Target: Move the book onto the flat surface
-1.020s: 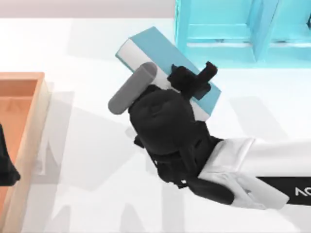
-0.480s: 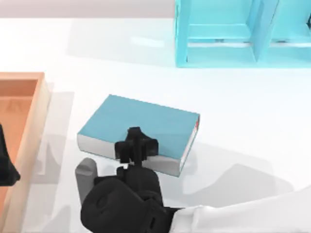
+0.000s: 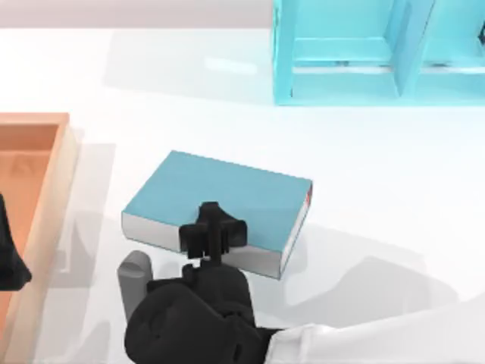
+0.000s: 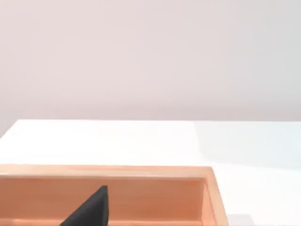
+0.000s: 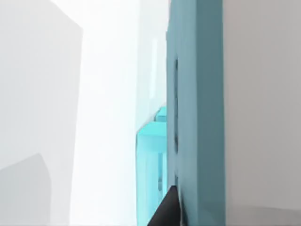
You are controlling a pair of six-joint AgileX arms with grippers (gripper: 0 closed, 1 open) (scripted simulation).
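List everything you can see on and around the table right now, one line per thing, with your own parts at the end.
book: one, teal-blue cover with white-grey page edges, held level just above the tabletop near the middle, toward the front.
tabletop: one, plain white, under everything.
shelf unit: one, light blue, at the back of the table, right of centre.
wooden tray: one, orange-brown, at the table's left edge.
right pincer: one, black, on a white arm reaching in from the right, clamped on the book's front edge over the page side.
left pincer: one, black, parked over the wooden tray at the left edge.
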